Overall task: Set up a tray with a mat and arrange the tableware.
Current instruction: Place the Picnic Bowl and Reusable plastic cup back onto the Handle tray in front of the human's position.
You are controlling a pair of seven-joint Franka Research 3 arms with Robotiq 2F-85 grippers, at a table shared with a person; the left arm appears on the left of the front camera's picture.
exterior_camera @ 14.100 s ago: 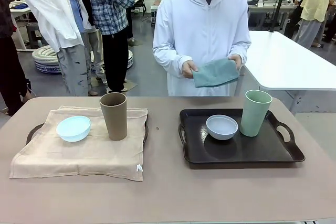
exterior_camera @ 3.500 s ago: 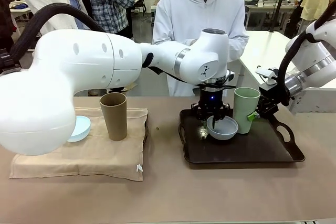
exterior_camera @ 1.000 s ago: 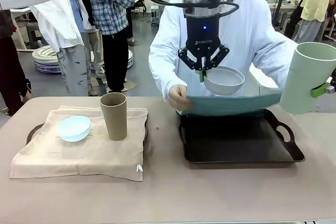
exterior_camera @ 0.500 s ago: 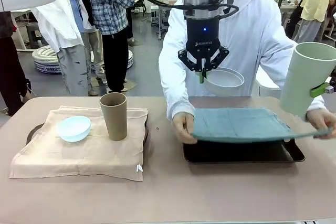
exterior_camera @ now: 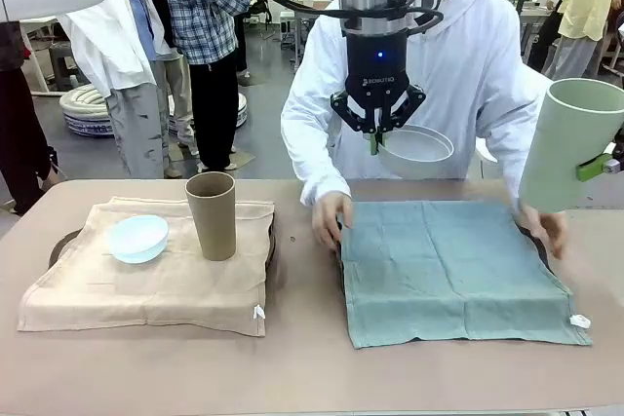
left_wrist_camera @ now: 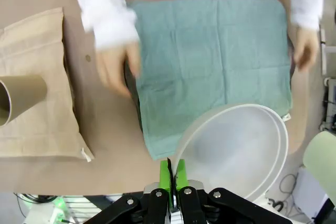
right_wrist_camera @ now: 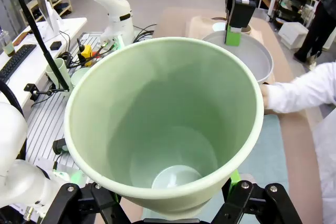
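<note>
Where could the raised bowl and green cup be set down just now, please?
The teal mat lies bare across its middle and near half; the person's hands are at its left and right edges, so it is crowded there. A bare strip of table runs between the teal mat and the beige mat, whose far part holds the blue bowl and brown cup.

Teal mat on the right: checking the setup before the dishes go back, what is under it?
Under the teal mat a dark tray edge shows at its left and right sides, beside the person's hands. The rest of the tray is covered by the cloth.
</note>
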